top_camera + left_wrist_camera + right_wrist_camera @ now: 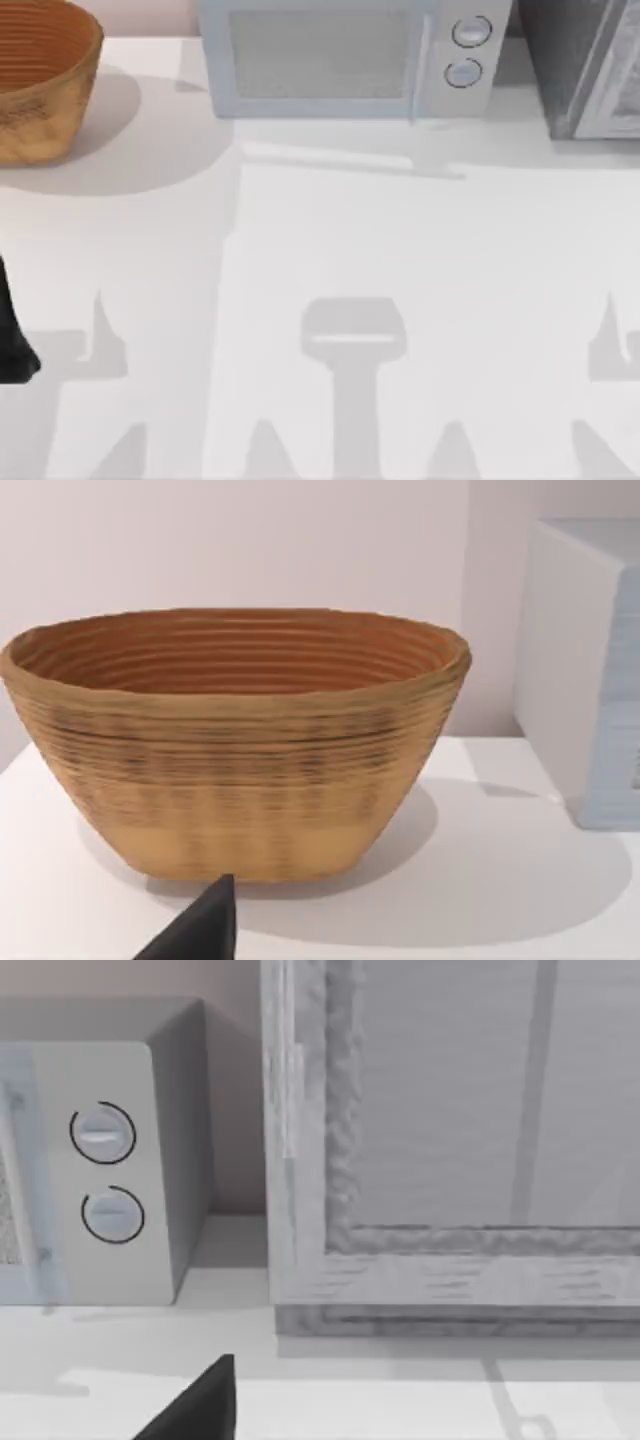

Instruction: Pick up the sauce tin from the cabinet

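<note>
I have both arms low at the near edge of the bench [320,250]. The left claw [200,930] faces the woven basket [235,740] at the far left; I cannot tell whether it is released or clenched. The right claw [195,1405] faces the cabinet [450,1140] at the far right corner, just beside the microwave [350,55]; its state I cannot tell either. The cabinet's pale framed front looks closed, and I see no sauce tin; I judge it sits inside, behind that panel. So the tin lies ahead of my right claw, towards the back of the bench, and the right arm is clearly the nearer one. The panel probably has to open first.
</note>
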